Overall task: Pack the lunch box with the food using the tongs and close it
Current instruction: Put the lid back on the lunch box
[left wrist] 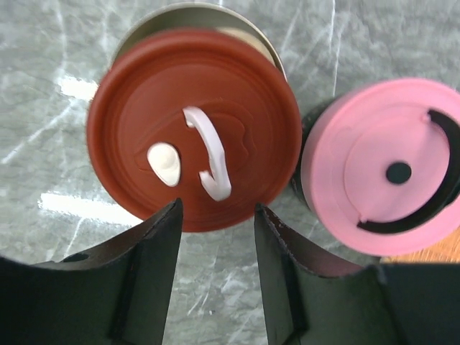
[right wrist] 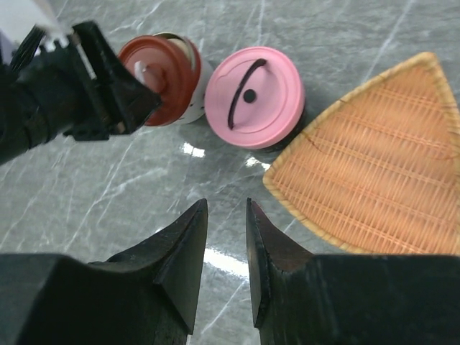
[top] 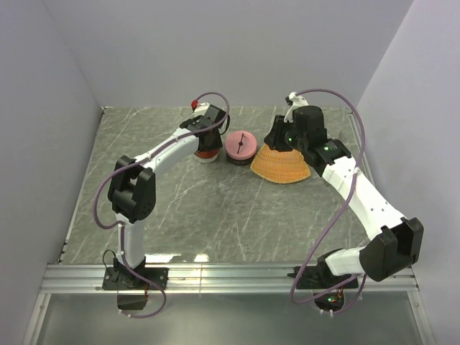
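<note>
The lunch box stands as two round tubs side by side. One tub has a red-brown lid [left wrist: 194, 129] with a white handle; the lid sits askew, so the tub's rim [left wrist: 208, 13] shows behind it. The other, dark tub carries a pink lid [left wrist: 395, 172]. My left gripper [left wrist: 215, 208] is open at the red-brown lid's near edge, fingertips over the edge and bare table between them. My right gripper [right wrist: 226, 205] is open by a narrow gap, over the table just short of the pink lid [right wrist: 253, 97], with nothing in it. No tongs are in view.
A triangular orange woven tray [top: 280, 165] lies right of the pink-lidded tub [top: 240, 146] and looks bare where it shows. From the right wrist, my left gripper [right wrist: 136, 100] reaches over the red-brown lid [right wrist: 159, 68]. Grey walls close in the marble table [top: 215, 215].
</note>
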`<action>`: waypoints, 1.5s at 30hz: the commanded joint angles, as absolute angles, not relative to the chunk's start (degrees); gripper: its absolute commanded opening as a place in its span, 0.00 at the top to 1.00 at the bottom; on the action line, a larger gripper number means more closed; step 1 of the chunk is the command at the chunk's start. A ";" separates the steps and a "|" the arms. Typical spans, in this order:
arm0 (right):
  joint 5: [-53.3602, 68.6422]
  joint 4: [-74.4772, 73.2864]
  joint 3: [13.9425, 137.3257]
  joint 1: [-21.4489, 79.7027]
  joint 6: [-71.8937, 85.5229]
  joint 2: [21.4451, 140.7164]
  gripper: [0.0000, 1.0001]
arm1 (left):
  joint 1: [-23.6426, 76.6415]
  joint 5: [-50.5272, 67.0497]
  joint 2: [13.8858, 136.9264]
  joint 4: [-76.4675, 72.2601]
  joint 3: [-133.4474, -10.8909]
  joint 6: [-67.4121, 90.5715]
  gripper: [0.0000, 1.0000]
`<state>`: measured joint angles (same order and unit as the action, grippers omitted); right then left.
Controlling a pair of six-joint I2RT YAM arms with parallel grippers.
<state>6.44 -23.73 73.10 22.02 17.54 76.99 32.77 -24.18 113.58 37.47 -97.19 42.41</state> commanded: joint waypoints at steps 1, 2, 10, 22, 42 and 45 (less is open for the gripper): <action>11.50 -21.71 74.97 21.62 15.12 74.36 0.64 | 32.78 -28.12 114.52 39.28 -101.60 43.42 0.50; 12.82 -21.36 74.88 21.62 15.20 74.27 0.64 | 32.78 -28.65 115.22 39.90 -102.56 43.07 0.50; 12.83 -21.18 74.00 21.62 14.68 72.86 0.64 | 32.78 -29.00 118.39 40.69 -104.15 41.92 0.52; 12.39 -21.36 74.00 21.71 14.41 72.60 0.64 | 32.61 -31.37 117.77 39.29 -103.01 41.13 0.73; 12.30 -22.06 74.97 21.71 14.06 73.74 0.64 | 29.62 -27.51 121.02 41.22 -110.03 36.74 1.00; 11.95 -22.15 75.15 21.71 13.97 73.74 0.64 | 29.62 -25.49 122.25 42.27 -112.50 35.95 1.00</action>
